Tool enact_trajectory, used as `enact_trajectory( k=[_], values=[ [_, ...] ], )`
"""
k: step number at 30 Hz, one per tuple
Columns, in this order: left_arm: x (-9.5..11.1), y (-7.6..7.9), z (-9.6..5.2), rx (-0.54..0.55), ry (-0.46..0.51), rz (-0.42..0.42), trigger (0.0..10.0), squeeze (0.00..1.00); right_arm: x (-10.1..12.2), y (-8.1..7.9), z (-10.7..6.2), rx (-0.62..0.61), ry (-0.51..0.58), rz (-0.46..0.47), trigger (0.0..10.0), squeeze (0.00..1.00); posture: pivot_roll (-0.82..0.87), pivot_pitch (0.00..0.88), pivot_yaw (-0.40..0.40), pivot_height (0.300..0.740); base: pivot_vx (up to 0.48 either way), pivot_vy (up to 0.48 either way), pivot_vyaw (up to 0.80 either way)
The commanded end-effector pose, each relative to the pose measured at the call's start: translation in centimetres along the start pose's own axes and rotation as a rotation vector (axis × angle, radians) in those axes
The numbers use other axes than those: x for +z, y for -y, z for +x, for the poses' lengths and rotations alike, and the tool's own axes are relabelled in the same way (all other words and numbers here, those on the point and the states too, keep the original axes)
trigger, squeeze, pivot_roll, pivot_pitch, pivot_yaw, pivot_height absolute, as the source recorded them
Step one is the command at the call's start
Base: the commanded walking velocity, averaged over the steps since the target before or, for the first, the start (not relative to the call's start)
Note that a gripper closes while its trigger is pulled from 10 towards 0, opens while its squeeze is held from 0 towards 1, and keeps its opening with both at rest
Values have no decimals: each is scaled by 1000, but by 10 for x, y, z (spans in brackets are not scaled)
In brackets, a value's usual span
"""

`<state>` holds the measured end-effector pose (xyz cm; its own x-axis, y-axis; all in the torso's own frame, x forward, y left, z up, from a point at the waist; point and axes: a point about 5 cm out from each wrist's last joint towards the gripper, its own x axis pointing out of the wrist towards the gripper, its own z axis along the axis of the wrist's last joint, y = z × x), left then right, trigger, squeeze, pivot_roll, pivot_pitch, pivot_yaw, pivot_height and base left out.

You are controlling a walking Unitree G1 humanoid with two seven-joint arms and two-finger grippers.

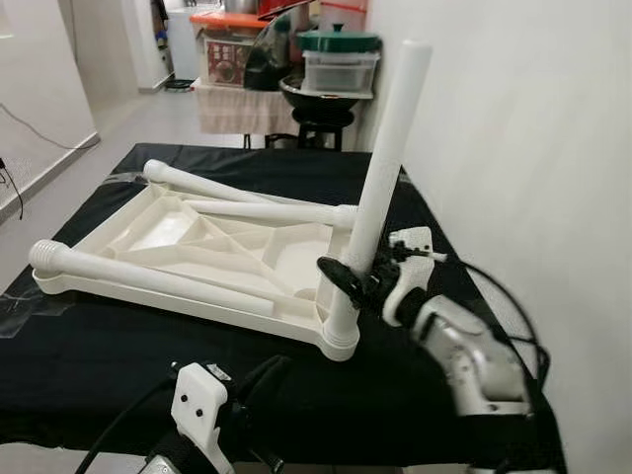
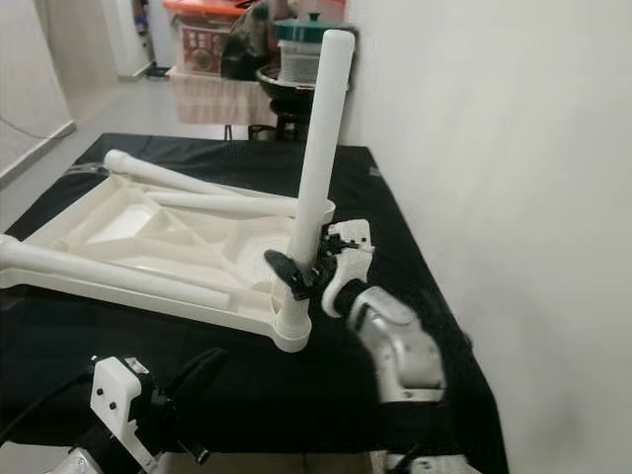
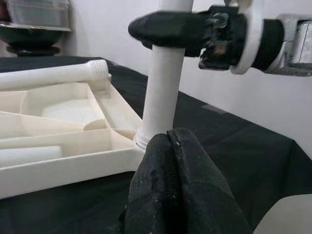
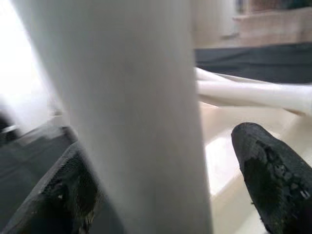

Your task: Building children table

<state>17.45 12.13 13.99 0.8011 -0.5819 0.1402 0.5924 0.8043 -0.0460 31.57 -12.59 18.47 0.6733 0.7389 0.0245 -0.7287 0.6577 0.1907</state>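
Standing tilted in the near right corner socket of an upturned white tabletop (image 1: 118,237): one white leg (image 1: 380,178), the right gripper (image 1: 348,276) open around it low down. Lying loose across the tabletop, three more legs (image 1: 148,276). Underneath, black cloth (image 1: 99,365); close alongside, white wall (image 1: 533,138). Left gripper (image 1: 259,383) low at the front edge, fingers pressed together.

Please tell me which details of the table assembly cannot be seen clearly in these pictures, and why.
- Whether the upright leg is fully screwed into the tabletop corner socket: the joint is too small in the eye views.
- Whether the right gripper touches the leg: right wrist view is blurred, the leg covers any contact.
- What the containers behind hold: too far away.
- The left gripper fingers appear closed, holding nothing.
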Motion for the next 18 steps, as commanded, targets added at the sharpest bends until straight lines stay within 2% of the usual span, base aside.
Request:
enact_trajectory(
  k=[1, 3, 4, 6, 9, 10, 11, 15, 18],
  values=[
    [-3, 1, 1, -4, -6, 5, 10000, 0, 7, -10, 0, 193, -6, -56, 10000, 0, 29, 0, -101, 740, 0, 0, 0],
    [-3, 1, 1, -4, -6, 5, 10000, 0, 7, -10, 0, 193, -6, -56, 10000, 0, 29, 0, -101, 740, 0, 0, 0],
    [-3, 1, 1, -4, -6, 5, 10000, 0, 7, -11, -2, 255, -21, -75, 10000, 0, 29, 0, -101, 740, 0, 0, 0],
    [-4, 1, 2, -3, -4, 5, 10000, 0, 13, 4, -2, 384, -86, -128, 10000, 0, 37, 0, -99, 740, 0, 0, 0],
    [-4, 1, 3, -3, -4, 6, 10000, 0, 14, 8, -2, 408, -101, -138, 10000, 0, 37, 0, -99, 740, 0, 0, 0],
    [-4, 1, 3, -2, -4, 6, 10000, 0, 20, 17, 1, 416, -104, -133, 1686, 0, 40, 0, -96, 740, 0, 0, 0],
    [-4, 1, 3, -2, -4, 6, 10000, 0, 24, 24, 3, 424, -101, -113, 0, 0, 41, 0, -94, 740, 0, 0, 0],
    [-4, 1, 4, 0, -7, 11, 10000, 0, 24, 39, 5, 397, -117, -75, 0, 0, 46, 0, -96, 740, 0, 0, 0],
    [-3, 1, 4, 0, -7, 12, 10000, 0, 22, 41, 5, 387, -125, -72, 0, 0, 46, 0, -95, 740, 0, 0, 0]
  ],
)
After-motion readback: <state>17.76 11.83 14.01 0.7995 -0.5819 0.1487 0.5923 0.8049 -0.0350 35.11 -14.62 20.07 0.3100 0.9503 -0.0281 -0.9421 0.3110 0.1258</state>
